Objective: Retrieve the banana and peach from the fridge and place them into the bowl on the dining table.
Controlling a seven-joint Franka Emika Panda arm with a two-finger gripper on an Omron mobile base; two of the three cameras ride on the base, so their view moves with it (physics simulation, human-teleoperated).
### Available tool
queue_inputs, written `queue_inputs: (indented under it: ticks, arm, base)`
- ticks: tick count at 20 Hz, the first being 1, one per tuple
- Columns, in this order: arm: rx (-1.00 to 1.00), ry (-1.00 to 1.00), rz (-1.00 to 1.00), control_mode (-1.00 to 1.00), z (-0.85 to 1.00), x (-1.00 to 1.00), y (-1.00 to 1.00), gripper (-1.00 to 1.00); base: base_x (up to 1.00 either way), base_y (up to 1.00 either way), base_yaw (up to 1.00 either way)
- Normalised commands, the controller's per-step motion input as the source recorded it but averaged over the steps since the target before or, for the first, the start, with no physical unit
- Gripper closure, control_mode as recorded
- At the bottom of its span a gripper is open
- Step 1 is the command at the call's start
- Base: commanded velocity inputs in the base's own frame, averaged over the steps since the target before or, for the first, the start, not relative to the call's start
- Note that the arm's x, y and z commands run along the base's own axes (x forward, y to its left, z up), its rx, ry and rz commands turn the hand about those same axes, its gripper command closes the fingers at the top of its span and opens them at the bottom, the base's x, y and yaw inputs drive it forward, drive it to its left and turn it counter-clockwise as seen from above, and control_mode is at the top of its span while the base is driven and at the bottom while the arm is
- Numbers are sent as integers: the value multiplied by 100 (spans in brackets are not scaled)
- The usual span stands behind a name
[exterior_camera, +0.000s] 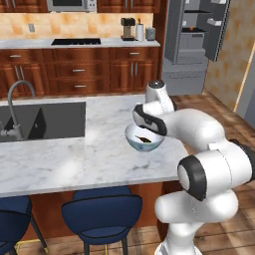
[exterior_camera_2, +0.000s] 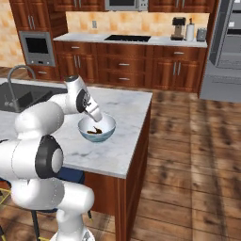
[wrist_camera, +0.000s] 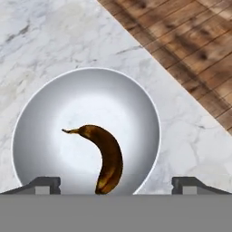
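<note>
The banana [wrist_camera: 106, 158] lies loose inside the bowl [wrist_camera: 54, 95], which sits on the dining table [exterior_camera: 60, 159] near its right end. Directly above it hangs the gripper [wrist_camera: 116, 185], fingers [wrist_camera: 45, 183] spread wide and holding nothing.

The dining table [exterior_camera: 74, 159] is a long island with a white-grey marble top and a brown wooden base. A dark sink [exterior_camera: 42, 120] with an arched tap [exterior_camera: 15, 107] is built into the top at its left part. The bowl [exterior_camera: 144, 138] stands directly on the marble, near the right end and close to the table's edge. The banana [wrist_camera: 106, 156] lies inside the bowl.
</note>
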Motion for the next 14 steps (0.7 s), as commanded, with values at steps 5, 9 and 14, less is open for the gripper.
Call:
queue_inputs:
  ticks: [5,9,14]
  arm:
    - [5,-6,8,-100,71,-99,-44,-100]
    - [1,-7,25,-100,63,-100,-14,-100]
    - [-1,-1,38,-100,39,-100,8,-100]
  base:
    - [0,0,0]
    - [0,0,0]
    - [0,0,0]
